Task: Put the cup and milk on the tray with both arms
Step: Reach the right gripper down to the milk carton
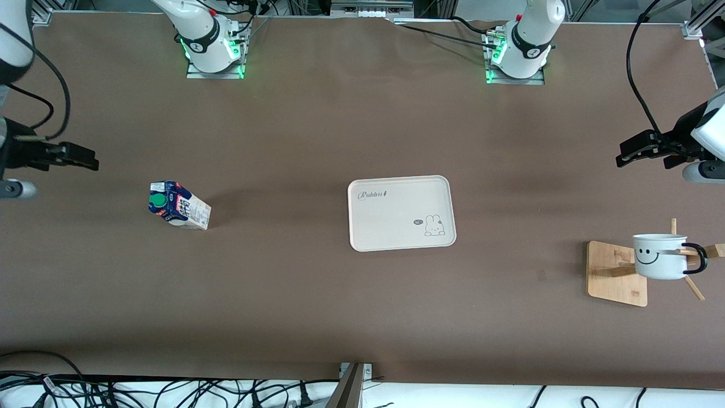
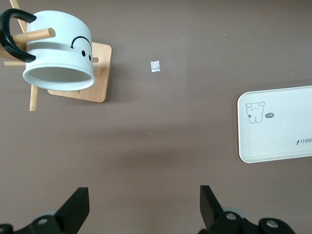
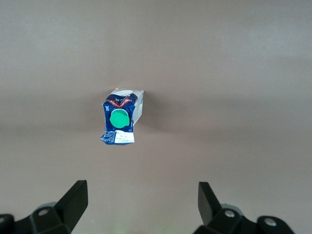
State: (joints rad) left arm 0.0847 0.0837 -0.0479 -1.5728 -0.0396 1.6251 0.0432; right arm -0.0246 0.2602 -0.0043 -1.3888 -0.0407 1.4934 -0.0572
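The cream tray (image 1: 391,221) lies mid-table with nothing on it; its bunny corner also shows in the left wrist view (image 2: 278,136). The milk (image 1: 179,205) stands on the table toward the right arm's end, its green cap up (image 3: 120,122). The white smiley cup (image 1: 660,256) hangs on its side on a peg of a bamboo rack (image 1: 614,272) toward the left arm's end, with its mouth showing (image 2: 58,53). My left gripper (image 1: 623,154) (image 2: 145,204) is open over bare table. My right gripper (image 1: 90,158) (image 3: 142,202) is open over bare table beside the milk.
The rack's wooden pegs (image 2: 33,92) stick out around the cup. A small pale scrap (image 2: 155,66) lies on the brown table between rack and tray. Both arm bases (image 1: 214,51) (image 1: 518,56) stand along the table edge farthest from the front camera. Cables hang below the edge nearest that camera.
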